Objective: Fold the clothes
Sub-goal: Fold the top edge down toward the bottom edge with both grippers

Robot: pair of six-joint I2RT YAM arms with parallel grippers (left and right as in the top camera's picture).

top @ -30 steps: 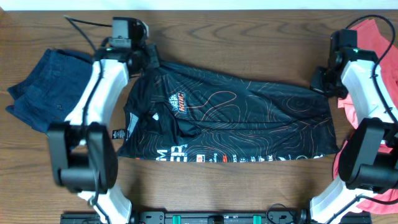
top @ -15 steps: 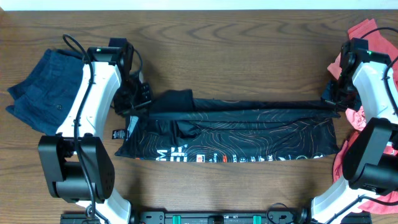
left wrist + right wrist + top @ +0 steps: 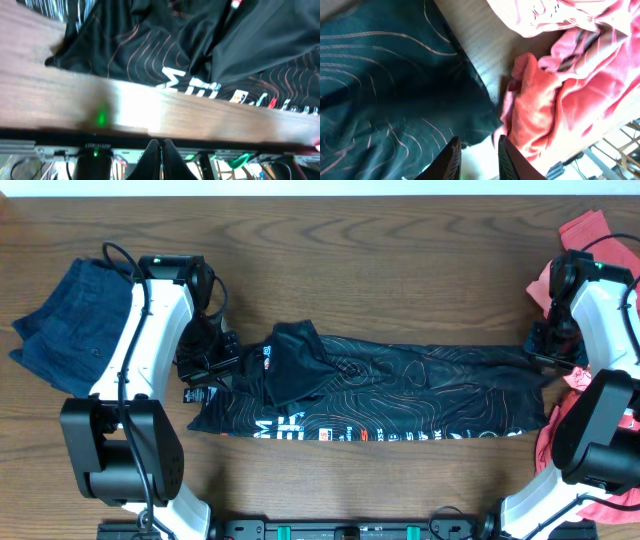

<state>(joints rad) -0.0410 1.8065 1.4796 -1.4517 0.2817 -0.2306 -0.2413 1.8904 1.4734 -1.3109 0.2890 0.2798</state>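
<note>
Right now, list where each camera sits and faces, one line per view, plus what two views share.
Overhead: fixed above the table, looking straight down at the black jersey, navy trousers and pink shirts; left arm and right arm show.
Left wrist: on the left arm, looking past its shut left claw at the jersey's lettered edge.
Right wrist: on the right arm, looking past its parted right claw at the jersey's corner and the shirts.
Shared: overhead and right wrist both show jersey and shirts.
</note>
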